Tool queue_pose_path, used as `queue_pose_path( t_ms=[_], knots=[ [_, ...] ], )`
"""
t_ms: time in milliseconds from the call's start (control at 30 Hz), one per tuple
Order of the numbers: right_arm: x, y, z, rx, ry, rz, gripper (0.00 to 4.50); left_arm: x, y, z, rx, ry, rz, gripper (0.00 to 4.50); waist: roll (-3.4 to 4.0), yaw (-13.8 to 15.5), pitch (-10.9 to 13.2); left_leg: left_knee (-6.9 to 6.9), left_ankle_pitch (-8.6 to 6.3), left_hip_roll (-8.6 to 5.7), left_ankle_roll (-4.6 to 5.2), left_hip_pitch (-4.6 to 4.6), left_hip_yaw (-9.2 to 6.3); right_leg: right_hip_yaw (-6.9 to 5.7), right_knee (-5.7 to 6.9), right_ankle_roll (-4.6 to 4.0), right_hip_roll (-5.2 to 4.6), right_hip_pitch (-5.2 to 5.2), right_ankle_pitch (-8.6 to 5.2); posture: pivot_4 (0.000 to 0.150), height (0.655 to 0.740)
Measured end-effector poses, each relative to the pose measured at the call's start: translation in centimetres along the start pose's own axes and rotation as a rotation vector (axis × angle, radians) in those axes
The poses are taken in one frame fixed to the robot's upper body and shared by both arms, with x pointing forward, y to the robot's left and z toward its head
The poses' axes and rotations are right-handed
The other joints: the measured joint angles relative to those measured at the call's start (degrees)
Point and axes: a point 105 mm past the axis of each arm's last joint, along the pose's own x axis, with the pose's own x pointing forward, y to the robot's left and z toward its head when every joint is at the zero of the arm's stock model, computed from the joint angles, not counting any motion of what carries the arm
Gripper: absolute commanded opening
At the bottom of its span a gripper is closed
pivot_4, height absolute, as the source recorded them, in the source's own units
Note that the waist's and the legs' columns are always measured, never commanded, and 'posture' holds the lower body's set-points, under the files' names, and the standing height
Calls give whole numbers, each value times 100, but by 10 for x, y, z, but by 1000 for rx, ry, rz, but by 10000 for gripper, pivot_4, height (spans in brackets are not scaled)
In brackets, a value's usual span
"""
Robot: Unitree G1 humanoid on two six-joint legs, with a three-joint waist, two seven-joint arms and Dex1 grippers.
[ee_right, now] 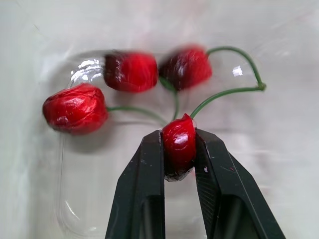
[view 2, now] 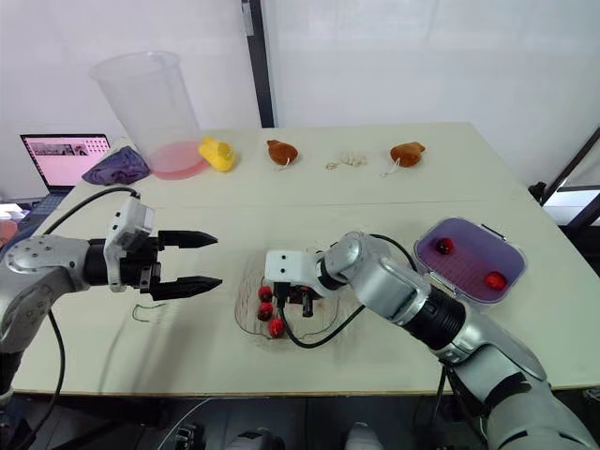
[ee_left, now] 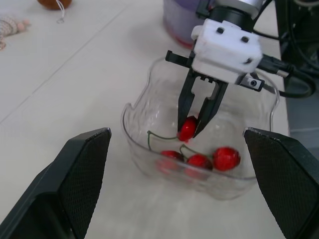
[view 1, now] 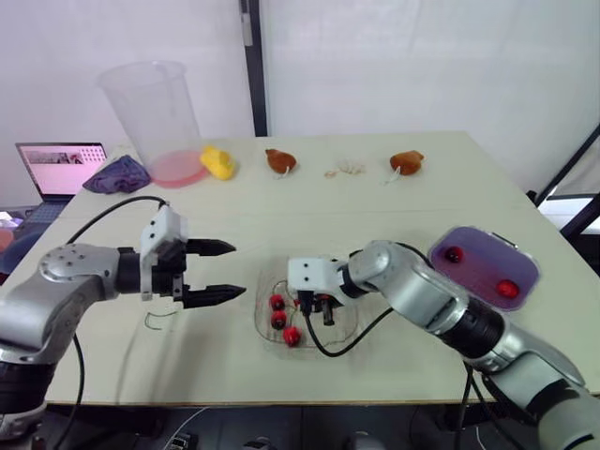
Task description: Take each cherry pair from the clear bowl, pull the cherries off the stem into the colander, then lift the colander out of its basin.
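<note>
Right gripper [ee_right: 179,144] is reaching down into the clear bowl [ee_left: 144,114] and we're seeing its two black fingers clenched on one cherry [ee_right: 178,142], pinching it from both sides. A green stem [ee_right: 234,89] is arching off that cherry and over to a second cherry [ee_right: 185,67]. Two more cherries [ee_right: 75,108] are lying in the bowl close by, with their stems crossing near the gripped one; we can't tell which stem joins which. The bowl is sitting on the table [view 1: 375,206] near the front edge, roughly centred. Left gripper [view 1: 234,270] is hovering above the table just left of the bowl, pointing toward it, jaws released and spread wide. A loose green stem [view 1: 159,319] is lying on the table under the left arm. The purple colander [view 1: 478,272] is sitting to the right of the bowl, well apart from it, with two loose cherries [view 1: 454,254] resting inside. Along the far side we're seeing a clear beaker [view 1: 150,108] and a laptop [view 1: 61,169].
</note>
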Motion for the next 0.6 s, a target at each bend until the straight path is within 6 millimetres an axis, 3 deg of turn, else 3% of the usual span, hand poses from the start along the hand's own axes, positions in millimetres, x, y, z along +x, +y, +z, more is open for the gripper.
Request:
queue_pose_path(
  t_ms=[133,267,333,467,600],
  knots=[
    [-36,-18,27,-151,-148,-124,7530,8,7,31,-62,-178,-3,45000,-2,-10,1,1,0,2,0,0,-2,-2,1,0,1,0,0,1500,7400],
    [-74,-45,57,-335,-250,-326,7530,6,21,92,-73,-444,8,45000,-7,-12,1,6,1,2,-1,0,-1,-3,3,1,1,1,0,1500,7400],
    [-87,-56,65,-414,-268,-424,7530,4,24,114,-67,-510,7,45000,-8,-25,0,3,1,0,-1,1,-1,-3,1,1,0,1,0,1500,7400],
    [-94,-67,65,-553,-289,-564,7530,10,29,129,-81,-561,8,45000,-7,-36,1,3,1,0,-1,2,1,-2,2,1,1,0,0,1500,7400],
    [-89,-67,54,-619,-265,-612,7530,29,30,125,-48,-450,23,45000,-7,-38,1,3,1,-4,-1,2,3,-1,3,1,0,0,0,1500,7400]
  ],
)
